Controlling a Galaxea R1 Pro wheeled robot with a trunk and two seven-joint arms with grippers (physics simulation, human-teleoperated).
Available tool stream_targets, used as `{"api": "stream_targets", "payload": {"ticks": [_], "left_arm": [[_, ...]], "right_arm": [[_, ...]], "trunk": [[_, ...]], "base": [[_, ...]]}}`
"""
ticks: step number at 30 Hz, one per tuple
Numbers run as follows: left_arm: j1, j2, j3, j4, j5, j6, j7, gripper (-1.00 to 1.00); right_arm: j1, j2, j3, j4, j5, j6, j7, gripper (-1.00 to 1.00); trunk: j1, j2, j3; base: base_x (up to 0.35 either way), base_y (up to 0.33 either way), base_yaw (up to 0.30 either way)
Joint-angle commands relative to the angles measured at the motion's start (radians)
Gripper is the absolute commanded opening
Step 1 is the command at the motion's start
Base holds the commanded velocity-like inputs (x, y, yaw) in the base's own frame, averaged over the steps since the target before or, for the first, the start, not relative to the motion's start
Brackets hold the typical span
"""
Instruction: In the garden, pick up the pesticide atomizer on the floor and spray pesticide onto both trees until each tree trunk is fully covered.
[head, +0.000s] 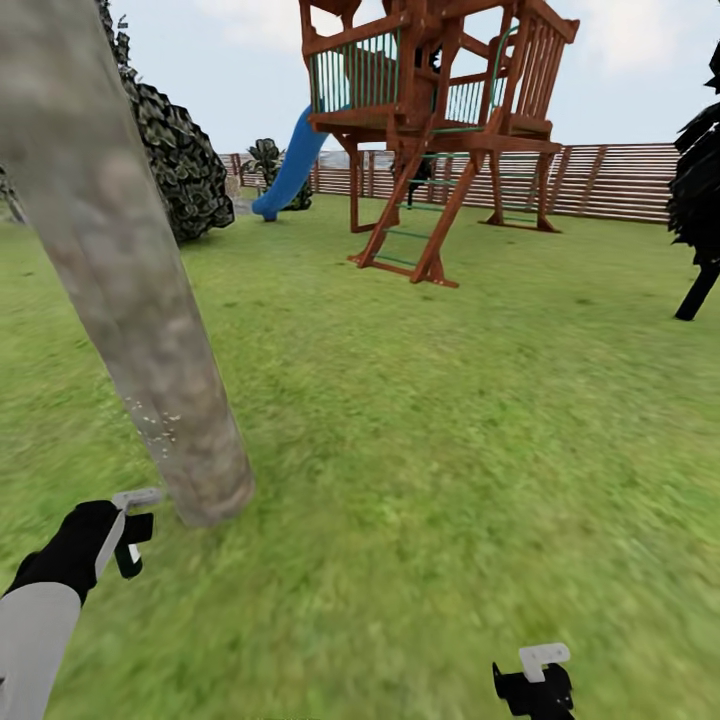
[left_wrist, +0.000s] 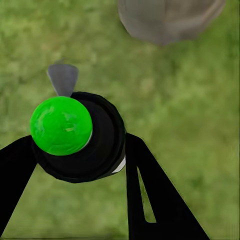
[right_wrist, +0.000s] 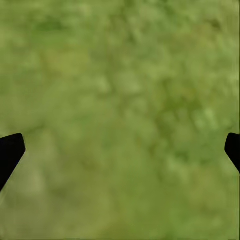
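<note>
Head view shows the left pincer (head: 128, 535) at the lower left of the frame, just beside the base of a thick, pale mottled tree trunk (head: 130, 290) that leans up to the upper left corner. A patch of pale specks sits low on the trunk's bark. Left wrist view shows the pesticide atomizer (left_wrist: 82, 137), a black round body with a bright green cap and a grey nozzle, pinched between the left pincer's two black fingers (left_wrist: 150, 190), with the trunk's base at the top of the frame above green lawn (left_wrist: 200, 110). The right pincer (head: 535, 680) sits at the lower right of the head view over bare grass; in the right wrist view its fingertips (right_wrist: 10, 150) stand spread wide at the frame's two edges, holding nothing. Farther back, in the upper centre, stand a wooden play tower (head: 440, 120) with a blue slide (head: 290, 165) and a slatted fence (head: 620, 180).
</note>
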Motion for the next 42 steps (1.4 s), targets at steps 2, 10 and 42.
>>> {"api": "stream_targets", "payload": {"ticks": [2, 10, 42], "left_arm": [[0.0, -0.001, -0.001, 0.0, 0.002, 0.0, -0.002, -1.0], [0.0, -0.004, -0.001, 0.0, 0.003, 0.0, -0.011, -1.0], [0.0, -0.004, -0.001, -0.001, 0.003, 0.001, -0.011, -1.0]], "right_arm": [[0.0, 0.0, 0.0, 0.0, 0.0, 0.0, 0.0, 1.0], [0.0, 0.0, 0.0, 0.001, 0.0, 0.0, 0.0, 1.0], [0.0, -0.001, 0.0, -0.001, 0.0, 0.0, 0.0, 1.0]], "trunk": [[0.0, 0.0, 0.0], [0.0, 0.0, 0.0], [0.0, 0.0, 0.0]], "base": [[0.0, -0.024, 0.276], [0.012, -0.253, 0.128], [0.075, -0.261, 0.067]]}}
